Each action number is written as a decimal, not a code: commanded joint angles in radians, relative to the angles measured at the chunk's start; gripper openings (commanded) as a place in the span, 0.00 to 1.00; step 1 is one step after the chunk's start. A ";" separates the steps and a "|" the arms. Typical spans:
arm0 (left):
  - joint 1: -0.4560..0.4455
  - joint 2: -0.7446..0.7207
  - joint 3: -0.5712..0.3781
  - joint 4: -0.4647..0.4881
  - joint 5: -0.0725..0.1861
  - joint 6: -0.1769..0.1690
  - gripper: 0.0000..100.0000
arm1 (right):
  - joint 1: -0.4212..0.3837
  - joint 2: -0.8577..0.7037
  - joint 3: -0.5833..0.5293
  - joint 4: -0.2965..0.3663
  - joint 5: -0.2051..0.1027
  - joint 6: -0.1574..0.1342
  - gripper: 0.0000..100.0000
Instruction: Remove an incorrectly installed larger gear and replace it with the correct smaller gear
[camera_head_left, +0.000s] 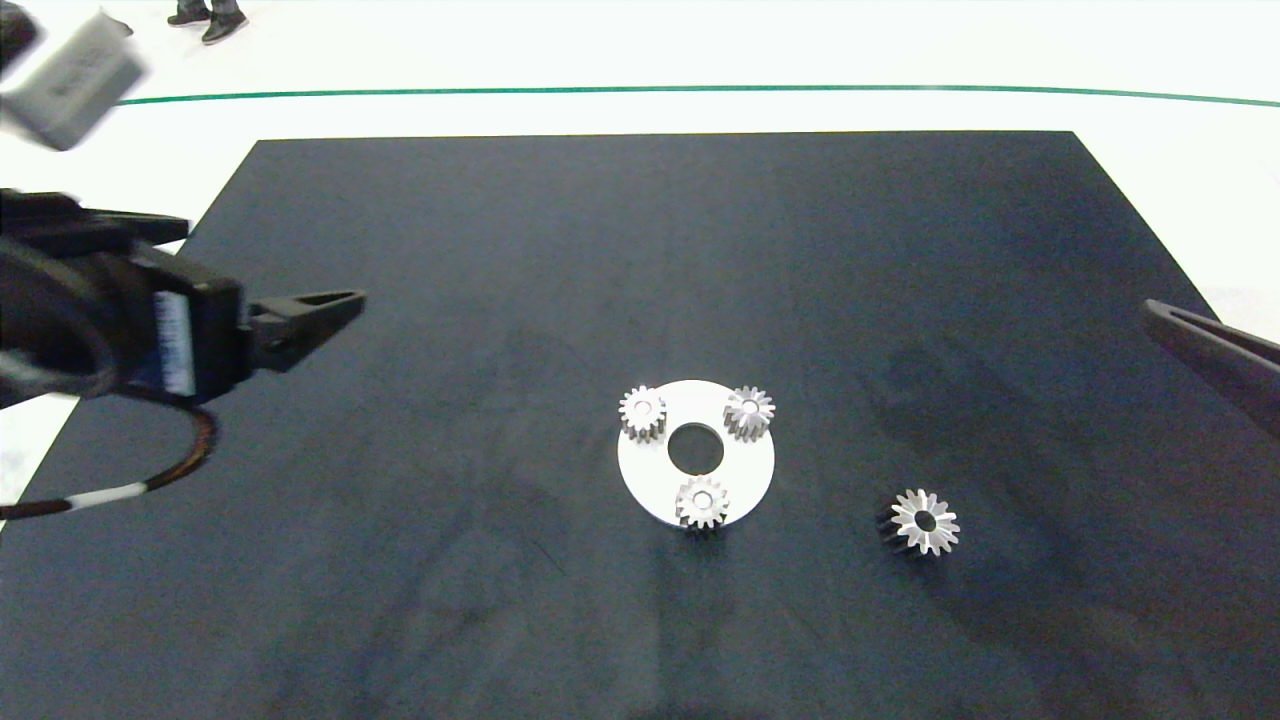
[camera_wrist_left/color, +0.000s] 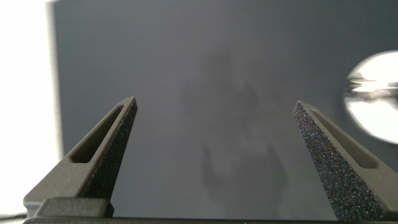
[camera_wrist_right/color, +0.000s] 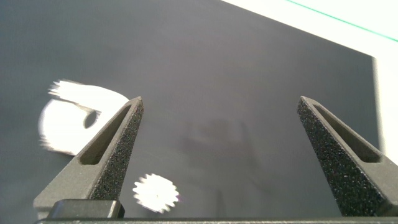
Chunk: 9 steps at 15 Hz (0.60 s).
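- The larger silvery long-toothed metal gear (camera_head_left: 924, 521) lay off the white round plate (camera_head_left: 740, 495), toward the black mat's (camera_head_left: 500, 300) right edge.
- Three small silvery gears, including the smaller gear (camera_head_left: 701, 502), sat on the plate.
- The right gripper (camera_wrist_right/color: 217, 155), fingers spread and empty, was nearer the larger gear; the left gripper (camera_wrist_left/color: 214, 155), also spread, hung by the left edge.

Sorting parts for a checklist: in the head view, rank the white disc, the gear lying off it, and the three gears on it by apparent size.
1. White disc
2. Larger gear, alone on the mat
3. Three smaller gears: they look alike, so unranked.
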 joint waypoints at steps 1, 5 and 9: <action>0.165 -0.515 0.370 -0.143 0.041 0.067 1.00 | -0.188 -0.146 0.103 0.001 -0.115 -0.005 1.00; 0.350 -0.739 0.443 -0.139 0.044 0.067 1.00 | -0.513 -0.346 0.229 0.001 -0.113 0.038 1.00; 0.470 -1.018 0.634 -0.117 0.041 0.067 1.00 | -0.624 -0.626 0.475 0.003 -0.140 0.054 1.00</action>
